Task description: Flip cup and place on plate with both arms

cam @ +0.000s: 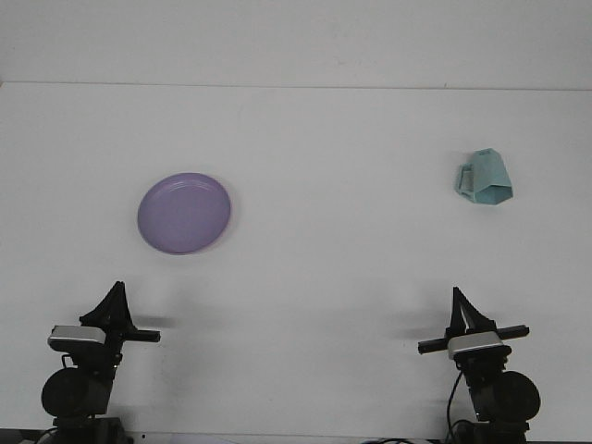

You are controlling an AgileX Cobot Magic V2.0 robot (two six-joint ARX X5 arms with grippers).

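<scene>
While both arms rest low, left hand point(115, 294) pressed together; round lilac plastic plate point(184, 213) empty, left-centre. Faceted pale-teal handled cup point(486, 178) lies tipped far right: likely light, rigid, slick; grip its rim. Right hand point(459, 302) likewise pressed together.

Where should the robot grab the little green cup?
Probably across the cup's faceted body, coming from above with the right gripper, which is nearer. It seems to lie on its side, handle toward the left, so the angled sides offer flat faces to pinch.
</scene>
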